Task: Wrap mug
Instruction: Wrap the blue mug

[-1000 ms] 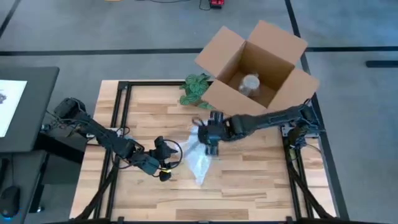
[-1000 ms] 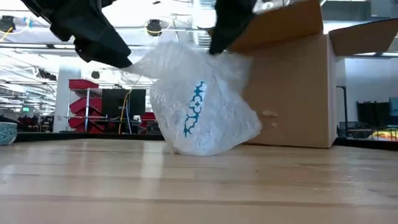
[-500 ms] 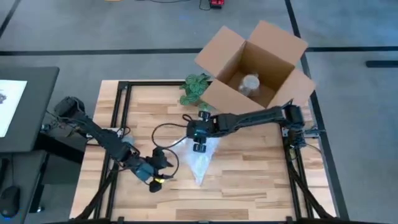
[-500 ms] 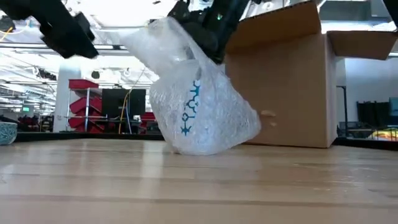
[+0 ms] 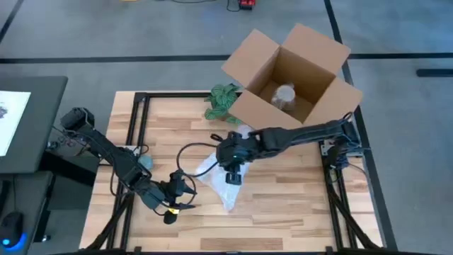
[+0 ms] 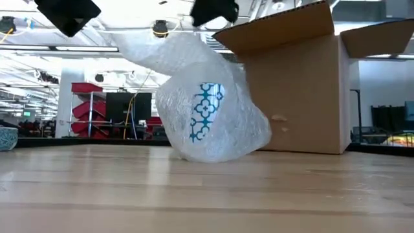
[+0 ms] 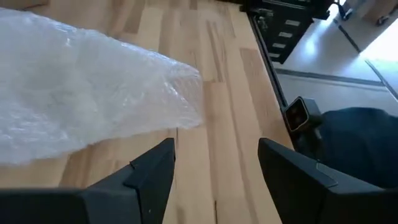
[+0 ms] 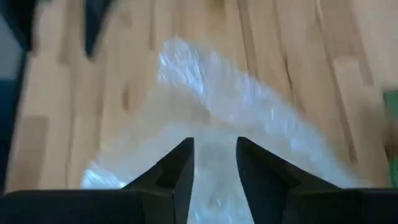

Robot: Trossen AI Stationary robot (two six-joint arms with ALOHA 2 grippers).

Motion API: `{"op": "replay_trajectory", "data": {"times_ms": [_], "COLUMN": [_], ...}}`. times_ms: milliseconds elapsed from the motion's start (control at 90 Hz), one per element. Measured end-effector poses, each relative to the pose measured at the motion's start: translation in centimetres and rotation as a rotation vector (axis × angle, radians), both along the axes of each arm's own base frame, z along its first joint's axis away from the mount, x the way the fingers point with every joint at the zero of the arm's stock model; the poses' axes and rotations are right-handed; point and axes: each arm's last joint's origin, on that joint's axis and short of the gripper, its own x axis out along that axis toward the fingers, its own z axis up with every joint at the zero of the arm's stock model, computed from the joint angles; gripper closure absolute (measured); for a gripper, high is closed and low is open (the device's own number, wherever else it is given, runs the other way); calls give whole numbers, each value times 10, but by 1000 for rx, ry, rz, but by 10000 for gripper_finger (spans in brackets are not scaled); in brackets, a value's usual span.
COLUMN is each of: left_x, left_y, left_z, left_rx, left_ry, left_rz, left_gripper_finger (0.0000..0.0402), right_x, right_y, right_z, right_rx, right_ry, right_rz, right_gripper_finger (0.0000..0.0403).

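Note:
The mug (image 6: pixel 206 120), white with a blue pattern, lies on the table inside a bundle of clear bubble wrap (image 5: pixel 221 180). A loose flap of the wrap (image 6: pixel 139 48) sticks up toward the left. My right gripper (image 5: pixel 232 170) hovers just above the bundle with its fingers a little apart; the wrap (image 8: pixel 211 112) shows below them. My left gripper (image 5: pixel 172 209) stands open near the table's front, left of the bundle, with the wrap's end (image 7: pixel 81 87) ahead of its fingers and nothing between them.
An open cardboard box (image 5: pixel 294 71) stands at the far right with a wrapped item (image 5: pixel 284 94) inside. A green patterned thing (image 5: pixel 223 99) lies beside the box. A teal bowl (image 6: pixel 8 137) sits at the left. Bare wood lies near the front edge.
My left gripper has drawn back from the wrap's flap toward the near left. My right gripper swept leftward over the bundle, came down on its top, then rose off it. The bundle has turned a little, so the blue pattern faces the low camera more.

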Motion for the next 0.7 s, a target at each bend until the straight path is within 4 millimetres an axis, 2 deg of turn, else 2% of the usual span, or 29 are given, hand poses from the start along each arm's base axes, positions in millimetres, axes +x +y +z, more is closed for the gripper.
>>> {"op": "replay_trajectory", "data": {"times_ms": [267, 378, 556, 700], "left_x": [-1, -3, -3, -3], "left_y": [-1, -3, -4, -4], "left_z": [0, 0, 0, 0], "left_rx": [4, 5, 6, 3], "left_ry": [-4, -4, -5, -5], "left_rz": [1, -10, -12, -11], "left_gripper_finger": [189, 189, 189, 189], "right_x": [34, 42, 48, 49], "right_y": [-12, -17, -18, -17], "right_z": [-81, -108, -140, -142], "right_rx": [-1, 55, 84, 78], "right_ry": [208, 284, 366, 380], "right_rz": [-48, -40, -28, -17], "right_gripper_finger": [390, 398, 402, 402]}}
